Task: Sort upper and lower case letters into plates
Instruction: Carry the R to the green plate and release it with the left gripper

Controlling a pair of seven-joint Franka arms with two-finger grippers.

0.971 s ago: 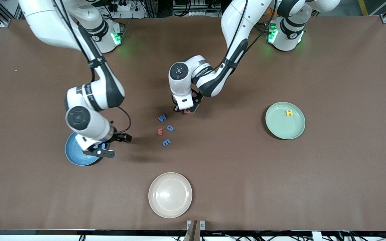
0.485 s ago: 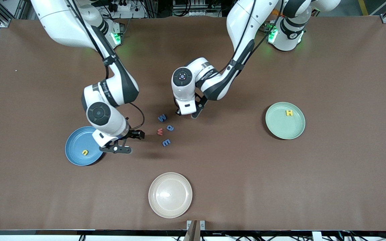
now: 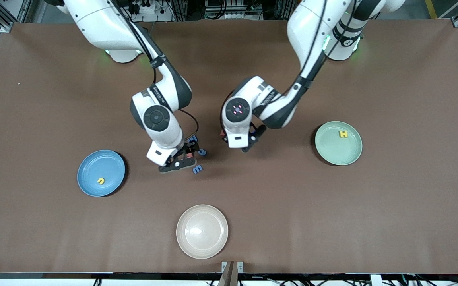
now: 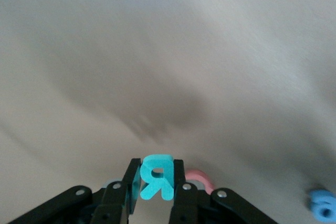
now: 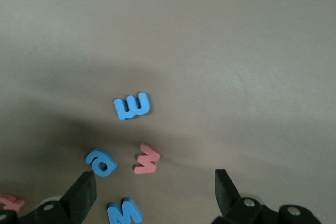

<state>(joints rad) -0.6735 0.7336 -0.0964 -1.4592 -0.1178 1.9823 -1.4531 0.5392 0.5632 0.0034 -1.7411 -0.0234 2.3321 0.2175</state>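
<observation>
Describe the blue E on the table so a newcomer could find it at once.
Start at the cream-beige plate at the table's front edge; the loose letter cluster lies farther from the front camera. The blue E is the cluster's nearest letter, just beside the right gripper hovering there, apart from the red w.

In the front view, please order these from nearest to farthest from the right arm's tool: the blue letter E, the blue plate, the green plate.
Measured from the right tool, which is over the loose letters:
1. Blue letter E, just beside the tool.
2. Blue plate, toward the right arm's end of the table.
3. Green plate, toward the left arm's end, clearly farthest.
</observation>
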